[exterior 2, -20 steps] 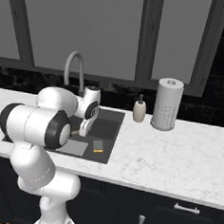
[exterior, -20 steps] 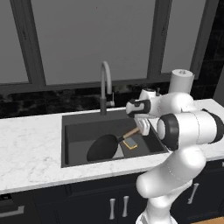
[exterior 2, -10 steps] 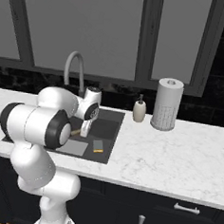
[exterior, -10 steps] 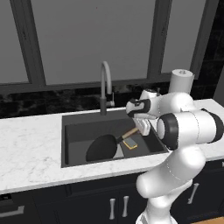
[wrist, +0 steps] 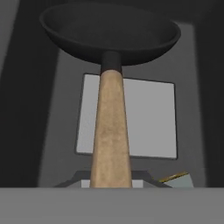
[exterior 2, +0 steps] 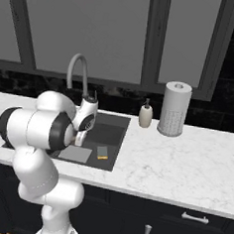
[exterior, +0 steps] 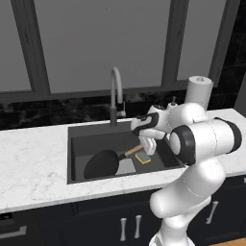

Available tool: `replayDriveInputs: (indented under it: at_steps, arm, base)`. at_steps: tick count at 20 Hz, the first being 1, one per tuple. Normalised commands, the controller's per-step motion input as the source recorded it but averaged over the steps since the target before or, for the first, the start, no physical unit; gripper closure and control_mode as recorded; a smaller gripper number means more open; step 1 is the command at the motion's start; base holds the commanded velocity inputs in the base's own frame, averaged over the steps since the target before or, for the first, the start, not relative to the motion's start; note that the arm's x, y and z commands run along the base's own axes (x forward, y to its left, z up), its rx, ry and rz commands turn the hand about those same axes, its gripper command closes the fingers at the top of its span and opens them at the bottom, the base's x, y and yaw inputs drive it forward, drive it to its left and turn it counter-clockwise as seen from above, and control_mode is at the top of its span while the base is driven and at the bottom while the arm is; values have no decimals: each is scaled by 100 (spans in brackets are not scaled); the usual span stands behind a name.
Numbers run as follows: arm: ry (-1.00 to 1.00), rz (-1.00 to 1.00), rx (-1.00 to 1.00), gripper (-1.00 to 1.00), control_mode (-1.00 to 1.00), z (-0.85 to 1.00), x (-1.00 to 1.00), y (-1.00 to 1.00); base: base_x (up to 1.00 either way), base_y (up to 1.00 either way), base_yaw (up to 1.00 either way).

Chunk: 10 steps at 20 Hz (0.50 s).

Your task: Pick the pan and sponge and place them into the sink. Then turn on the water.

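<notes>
While jaws stay clamped on round black frying pan (exterior: 102, 163) by wooden handle, could land on yellow sponge (exterior: 143, 157) in dark grey sink (exterior: 77, 144).

No text, label, brand, number or sign is showing legibly anywhere in these pictures.
</notes>
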Motion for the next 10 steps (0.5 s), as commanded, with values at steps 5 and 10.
replayDriveInputs:
  at_steps: [5,10]
  arm:
    - [0,-2,1,100,-100,-29,21,36]
    - [0,0,0,100,-100,-34,13,-1]
  base:
    - [0,0,0]
    - [0,0,0]
